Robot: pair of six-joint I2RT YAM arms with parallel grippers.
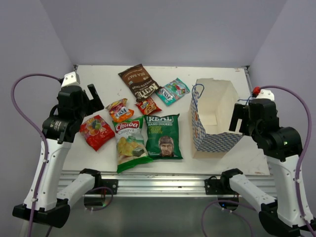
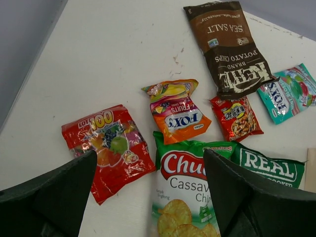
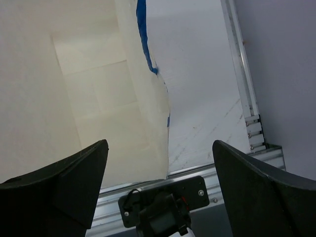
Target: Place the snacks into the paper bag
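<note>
Top external — snacks [image 1: 163, 136] beside paper bag [image 1: 213, 141]

Reading "KETTLE", "SEA SALT" on brown bag [image 2: 229, 49] | "FOX'S FRUITS" on orange packet [image 2: 175, 111] | "FOX'S" on teal packet [image 2: 289, 94] | "100" on red packet [image 2: 108, 148] | "Cassava" on green bag [image 2: 185, 192] | "REAL HAND COOKED" on second green bag [image 1: 163, 136]

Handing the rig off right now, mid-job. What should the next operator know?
Left gripper: open, empty, above the red packet and the Chuoa bag.
Right gripper: open, empty, by the right wall of the paper bag.
The paper bag stands open and looks empty.
Done: nothing.
Left: all seven snacks, on the table left of it, including the REAL bag, brown bag, teal packet, orange packet and small red packet.
</note>
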